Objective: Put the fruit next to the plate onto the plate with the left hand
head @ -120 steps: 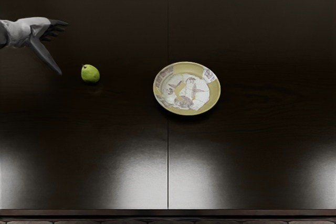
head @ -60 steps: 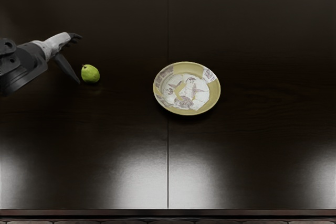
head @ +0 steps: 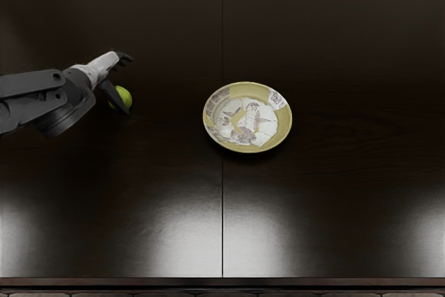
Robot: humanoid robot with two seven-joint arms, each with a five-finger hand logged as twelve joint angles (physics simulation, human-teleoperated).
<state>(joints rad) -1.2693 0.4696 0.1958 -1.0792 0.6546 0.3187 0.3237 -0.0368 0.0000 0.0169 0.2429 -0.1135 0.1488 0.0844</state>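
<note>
1. Task progress: early, nothing placed. The plate sits mid-desk with only its painted pattern inside, no fruit on it.
2. The green fruit lies on the dark desk, well left of the plate, not lifted as far as I can judge.
3. The left hand is at the fruit, its arm coming in from the picture's left edge. The right arm is out of view.
4. Fingers: spread open. The long fingers point up and right, on the far side of the fruit and apart from it.
5. The dark thumb slants down across the near-left side of the fruit and hides part of it.
6. Contact: the thumb overlaps the fruit in this view, so it may be touching, but I cannot tell from this angle. No closed grasp is visible.
7. Left to do, by my reading: close the fingers round the fruit, lift, carry right across the bare desk, lower onto the plate, release.
8. Risk judgement: the fruit is small and rounded, so a thumb nudge could roll it before the fingers close.
</note>
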